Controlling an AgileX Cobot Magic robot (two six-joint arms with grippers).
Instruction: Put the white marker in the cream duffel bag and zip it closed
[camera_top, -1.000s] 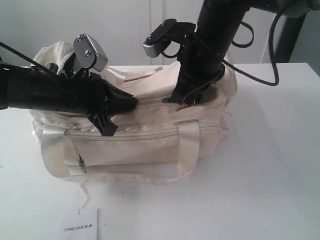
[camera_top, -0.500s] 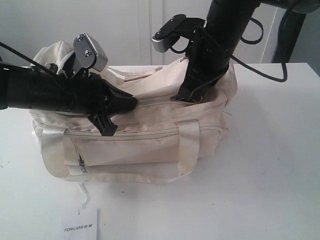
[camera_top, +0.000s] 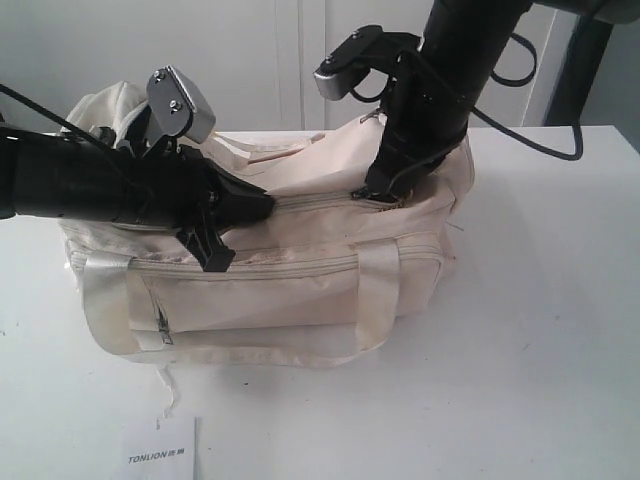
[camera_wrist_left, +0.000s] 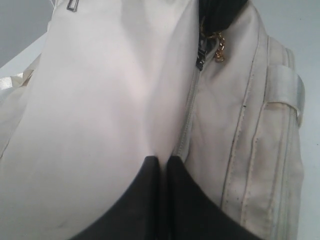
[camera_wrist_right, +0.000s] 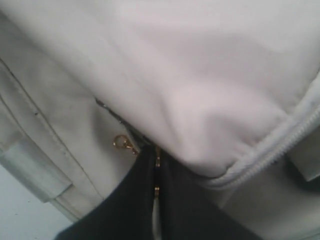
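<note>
The cream duffel bag (camera_top: 300, 290) lies lengthwise on the white table. My left gripper (camera_top: 268, 206) reaches in from the left and is shut on the bag's fabric beside the top zipper; the left wrist view shows its jaws (camera_wrist_left: 161, 160) pinching that cloth (camera_wrist_left: 90, 100). My right gripper (camera_top: 372, 192) comes down from above and is shut on the zipper pull (camera_wrist_right: 156, 189), whose gold chain shows between its jaws (camera_wrist_right: 156, 150). The slider (camera_wrist_left: 200, 59) also shows in the left wrist view. The white marker is hidden.
A white "TONLION" paper card (camera_top: 163, 450) lies at the table's front edge, left of centre. Bare table (camera_top: 540, 350) spreads to the right of the bag. A black cable (camera_top: 520, 140) loops off the right arm. Webbing handles (camera_top: 375, 290) hang down the bag's front.
My right gripper has slid to the right along the top zipper with the pull in its jaws. The left arm has not moved.
</note>
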